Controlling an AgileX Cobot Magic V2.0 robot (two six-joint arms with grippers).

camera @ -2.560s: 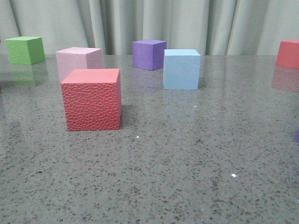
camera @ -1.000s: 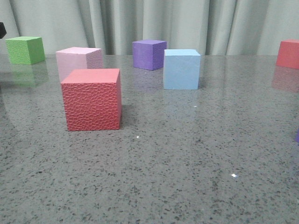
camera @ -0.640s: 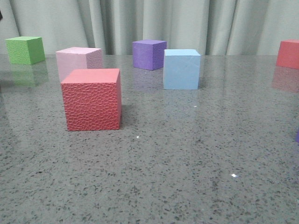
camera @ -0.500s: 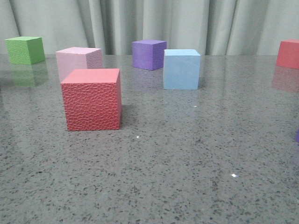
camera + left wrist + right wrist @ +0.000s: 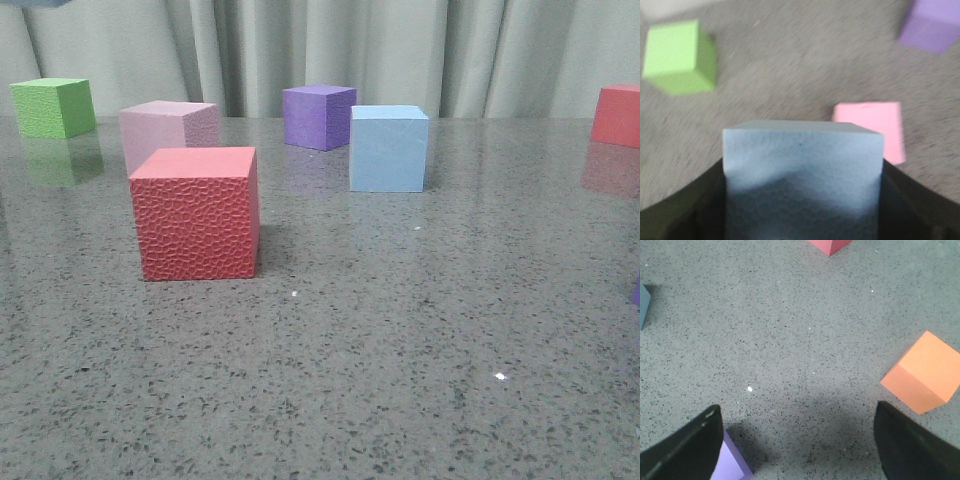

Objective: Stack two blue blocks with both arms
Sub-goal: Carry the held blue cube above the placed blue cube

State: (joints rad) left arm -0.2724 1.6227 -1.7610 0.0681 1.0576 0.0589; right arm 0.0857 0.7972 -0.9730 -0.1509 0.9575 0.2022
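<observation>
The left gripper (image 5: 802, 220) pinches one blue block (image 5: 802, 172) above the table, the right gripper (image 5: 795, 440) hangs spread and empty — so carry the held block squarely over the other block (image 5: 389, 148) near the purple cube (image 5: 318, 116), then lower flat.

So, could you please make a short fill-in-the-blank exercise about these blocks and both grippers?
1. The left gripper holds a ____ block.
2. The right gripper is open and holds ____.
3. In the front view, the purple cube stands behind the blue block on the ____.
4. Near the right gripper lies an ____ cube.

Missing words: blue; nothing; table; orange
</observation>
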